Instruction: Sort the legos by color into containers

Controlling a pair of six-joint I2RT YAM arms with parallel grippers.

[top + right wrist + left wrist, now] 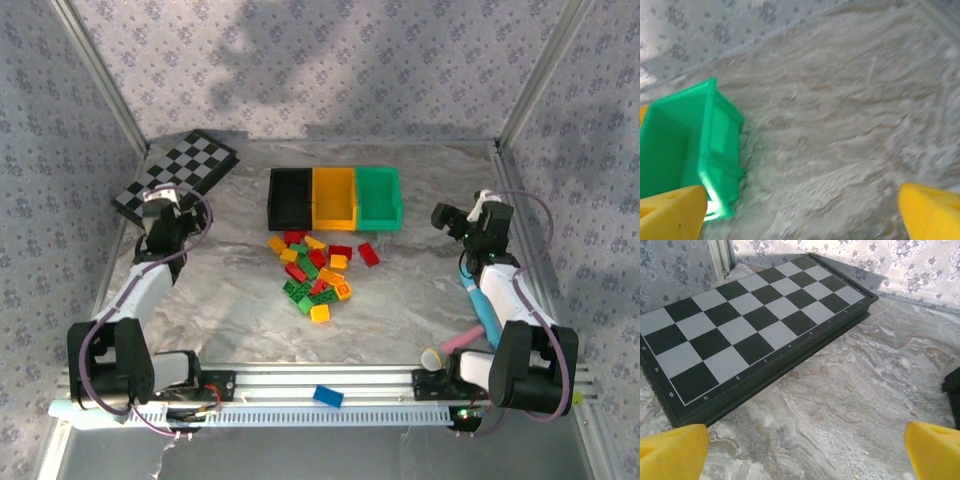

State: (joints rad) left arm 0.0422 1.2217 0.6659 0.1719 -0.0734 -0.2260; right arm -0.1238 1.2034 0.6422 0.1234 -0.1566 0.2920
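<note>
The legos (315,270), red, yellow-orange and green bricks, lie in a loose pile at mid-table. Just behind them stand the containers in a row: black (290,197), yellow-orange (334,196) and green (380,195). My left gripper (157,203) hovers at the far left beside the checkered board. In its wrist view it (805,455) is open over bare table, with yellow fingertips (672,452) at the frame's lower corners. My right gripper (445,217) hangs to the right of the green container (685,145). It (802,215) is open too, with nothing between its fingers (932,210).
A black-and-white checkered board (740,325) lies in the far left corner, close ahead of the left gripper. A lone blue brick (328,396) rests on the metal rail at the near edge. Patterned walls close in the table on three sides.
</note>
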